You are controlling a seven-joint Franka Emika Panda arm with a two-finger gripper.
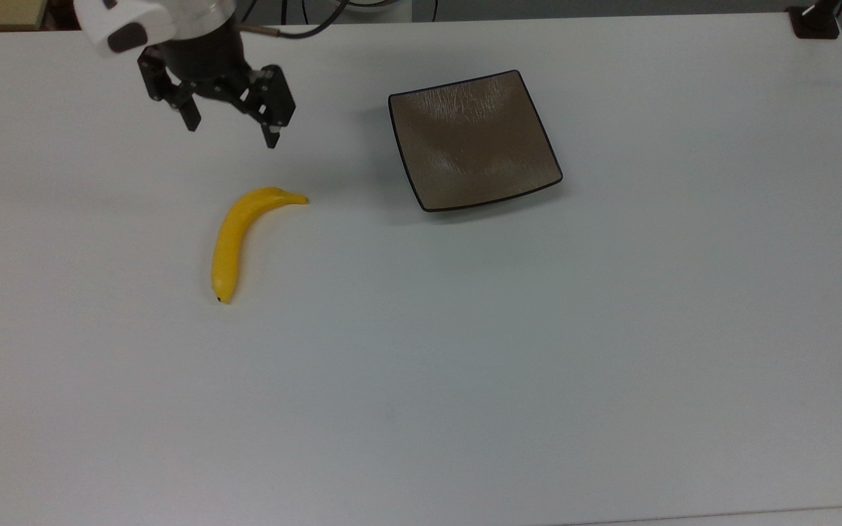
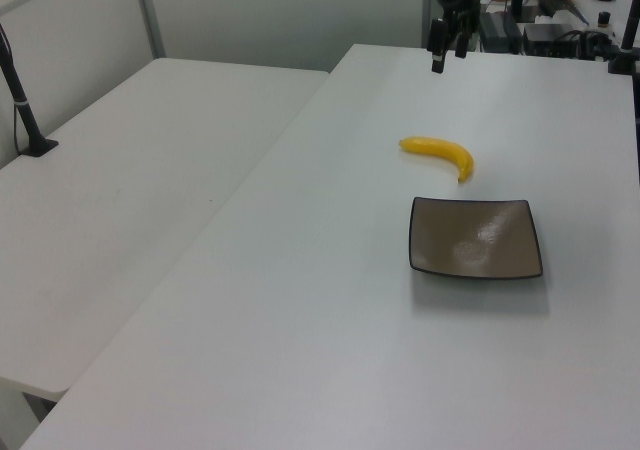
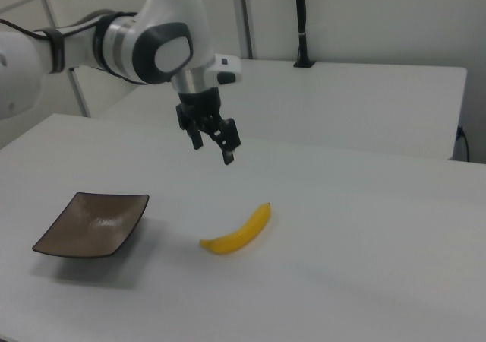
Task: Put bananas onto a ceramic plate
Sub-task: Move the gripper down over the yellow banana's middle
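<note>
Our gripper [image 1: 231, 135] is hanging apart above the smooth, curved yellow banana [image 1: 234, 237]; the shiny square brown plate [image 1: 473, 140] is sitting empty.

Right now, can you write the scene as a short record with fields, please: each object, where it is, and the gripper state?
banana: lying on the white table, apart from the plate
plate: empty, to the top view's right of the banana
gripper: open, above the table, holding nothing
task status: banana not yet picked up
</note>
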